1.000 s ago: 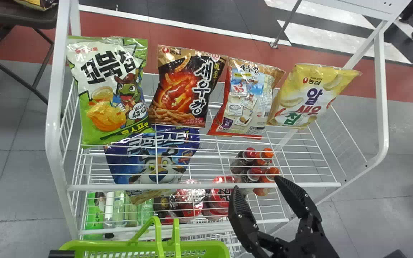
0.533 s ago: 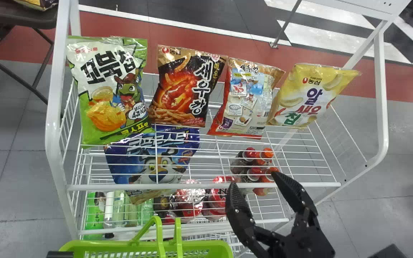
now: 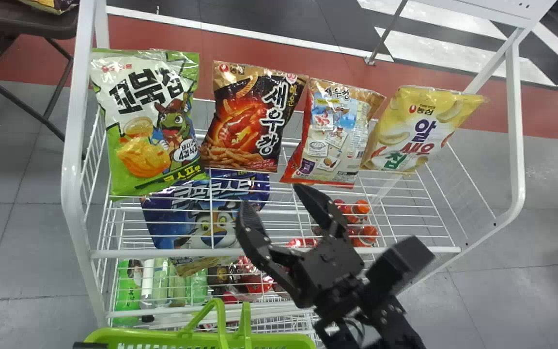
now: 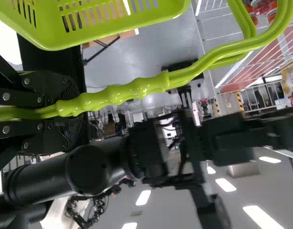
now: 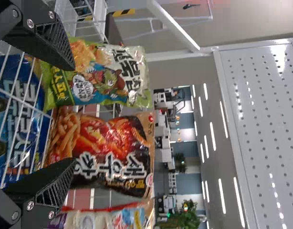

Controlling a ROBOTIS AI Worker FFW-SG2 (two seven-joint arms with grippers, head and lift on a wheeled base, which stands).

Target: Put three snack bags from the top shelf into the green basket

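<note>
Up on the top shelf [image 3: 138,253] of the white wire rack, four snack bags are standing in a row, leaning a bit at different angles. From the robot's left, it's going: a green-and-white bag [image 3: 146,121], a black-and-red bag [image 3: 255,116], a tan-and-red bag [image 3: 334,133] that's showing its back, and a yellow bag [image 3: 417,128] that's tipping off toward the right.

The right gripper [image 3: 274,196] is hovering over the front part of that shelf, pointing at the bags. Its fingers are sitting well apart with nothing caught between them. In the right wrist view they're framing the black-and-red bag, with the upper one overlapping the green-and-white bag, though I'm not able to tell if either finger is touching anything.

Meanwhile the left gripper [image 4: 65,112] is clamping its fingers round the bumpy handle [image 4: 141,89] of the green basket [image 3: 279,341]. In the head view the basket is hanging out at the bottom edge, in front of the rack.

Lower down, a blue bag [image 3: 162,228] is showing through the wires, some orange-capped bottles [image 3: 361,208] are standing off to the right, and a few green bottles [image 3: 199,286] are sitting lower left.
</note>
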